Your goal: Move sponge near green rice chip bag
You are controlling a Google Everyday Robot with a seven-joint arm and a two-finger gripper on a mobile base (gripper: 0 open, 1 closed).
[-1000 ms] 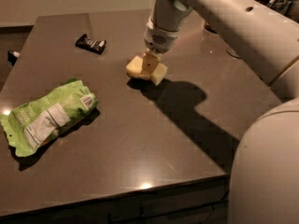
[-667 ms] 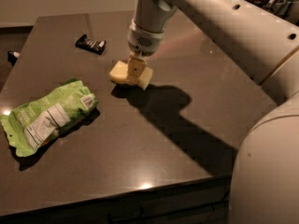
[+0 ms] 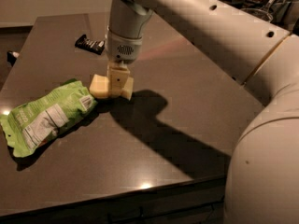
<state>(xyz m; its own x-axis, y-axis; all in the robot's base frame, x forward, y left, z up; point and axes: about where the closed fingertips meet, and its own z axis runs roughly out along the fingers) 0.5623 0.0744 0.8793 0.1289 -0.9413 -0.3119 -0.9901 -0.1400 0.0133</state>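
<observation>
The pale yellow sponge (image 3: 99, 86) sits low over the dark table, right beside the upper right corner of the green rice chip bag (image 3: 46, 116). My gripper (image 3: 117, 87) comes down from above and is opening to let go of the sponge, its fingers covering the sponge's right part. The green bag lies flat at the table's left, label panel up.
A small black snack wrapper (image 3: 89, 43) lies at the back of the table (image 3: 187, 87), behind the gripper. My arm crosses the upper right and casts a broad shadow over the table's middle. The table's front edge runs along the bottom.
My gripper has carried the sponge left and toward the front, from the table's middle back to right beside the green bag.
</observation>
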